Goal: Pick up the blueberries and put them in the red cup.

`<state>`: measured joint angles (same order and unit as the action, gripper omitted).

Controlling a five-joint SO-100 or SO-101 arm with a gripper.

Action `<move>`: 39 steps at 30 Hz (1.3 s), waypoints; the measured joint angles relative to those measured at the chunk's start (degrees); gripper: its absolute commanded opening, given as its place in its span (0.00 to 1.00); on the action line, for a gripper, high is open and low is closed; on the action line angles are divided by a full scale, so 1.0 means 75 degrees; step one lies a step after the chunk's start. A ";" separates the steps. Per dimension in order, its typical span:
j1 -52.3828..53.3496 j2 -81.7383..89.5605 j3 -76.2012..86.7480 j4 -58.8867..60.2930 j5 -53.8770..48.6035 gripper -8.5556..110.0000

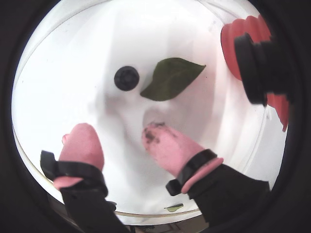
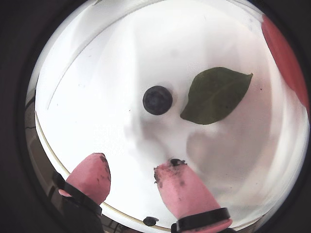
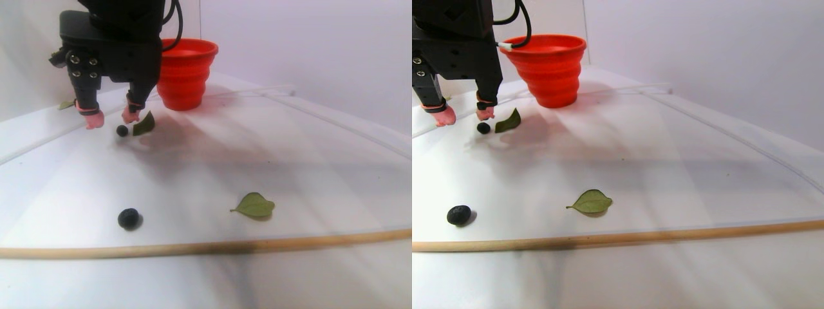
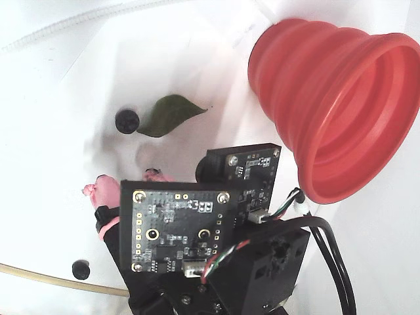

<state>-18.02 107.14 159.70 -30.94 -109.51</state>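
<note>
One of the blueberries (image 1: 127, 78) lies on the white sheet beside a green leaf (image 1: 171, 77), just ahead of my gripper (image 1: 116, 130). The pink fingertips (image 2: 97, 160) stand wide apart with nothing between them, hovering a little above the sheet. The other wrist view shows the same berry (image 2: 157, 100) centred beyond the gripper (image 2: 133, 162). A second berry (image 3: 129, 218) rests near the front strip, seen too in the fixed view (image 4: 81, 269). The red cup (image 4: 328, 98) stands upright behind and to the right of the gripper (image 4: 128, 180).
Another green leaf (image 3: 255, 205) lies near the front middle. A thin wooden strip (image 3: 193, 248) runs along the front of the sheet. The camera boards and cables (image 4: 177, 230) on my wrist sit close to the cup's wall.
</note>
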 measured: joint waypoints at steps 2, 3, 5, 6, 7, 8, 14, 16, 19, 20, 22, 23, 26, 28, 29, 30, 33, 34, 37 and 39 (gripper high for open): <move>0.0000 -0.0176 -0.0117 -0.0105 0.0000 0.24; 0.0000 -0.0270 -0.0176 -0.0129 0.0000 0.24; 0.0000 -0.0387 -0.0246 -0.0187 0.0000 0.24; 0.0000 -0.0445 -0.0270 -0.0211 0.0000 0.24; 0.0000 -0.0504 -0.0293 -0.0246 0.0000 0.24; 0.0000 -0.0551 -0.0316 -0.0293 0.0000 0.24; 0.0000 -0.0844 -0.0480 -0.0398 0.0000 0.24; 0.0000 -0.0973 -0.0563 -0.0457 0.0000 0.24; 0.0000 -0.1148 -0.0680 -0.0562 0.0000 0.24; 0.0000 -0.1207 -0.0715 -0.0598 0.0000 0.24; 0.0000 -0.1359 -0.0797 -0.0656 0.0000 0.24; 0.0000 -0.1418 -0.0844 -0.0668 0.0000 0.24; 0.0000 -0.1512 -0.0949 -0.0680 0.0000 0.24; 0.0000 -0.1582 -0.1031 -0.0680 0.0000 0.24; 0.0000 -0.1652 -0.1066 -0.0680 0.0000 0.24; 0.0000 -0.1711 -0.1102 -0.0680 0.0000 0.24; 0.0000 -0.1910 -0.1242 -0.0773 0.0000 0.24; 0.0000 -0.1969 -0.1301 -0.0797 0.0000 0.24; 0.0000 -0.2063 -0.1430 -0.0820 0.0000 0.24; 0.0000 -0.2086 -0.1500 -0.0820 0.0000 0.24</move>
<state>-18.02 91.49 148.45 -37.09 -109.51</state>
